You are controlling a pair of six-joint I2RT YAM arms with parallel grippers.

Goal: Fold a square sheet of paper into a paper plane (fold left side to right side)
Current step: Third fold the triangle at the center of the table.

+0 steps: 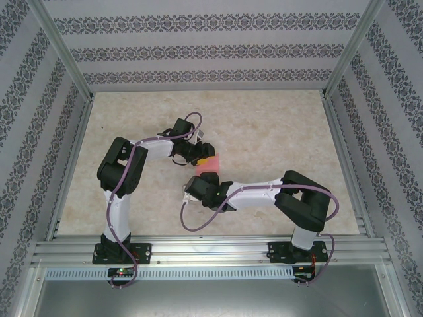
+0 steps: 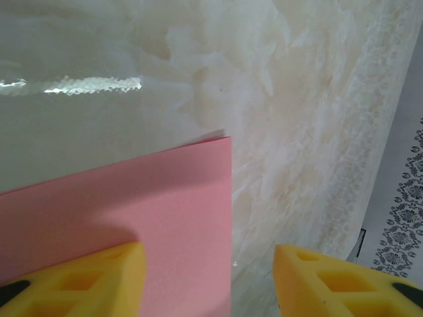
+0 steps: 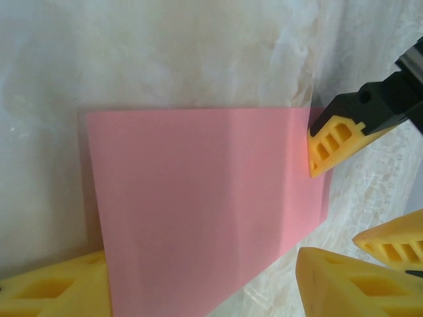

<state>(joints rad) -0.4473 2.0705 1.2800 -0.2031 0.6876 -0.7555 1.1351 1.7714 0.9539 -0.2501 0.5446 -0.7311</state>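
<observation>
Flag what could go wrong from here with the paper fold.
1. The left gripper and right gripper sit very close over the square sheet of paper; a move by either might knock the other.
2. The sheet lies on a glossy table; a push may slide or crumple it rather than lift its edge.

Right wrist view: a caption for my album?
Pink sheet of paper between yellow fingers of the open right end effector.

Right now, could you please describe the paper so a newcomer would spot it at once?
Start at the pale marbled table, near its middle where the left claw and right claw meet. The paper lies between them, the only pink thing.
</observation>
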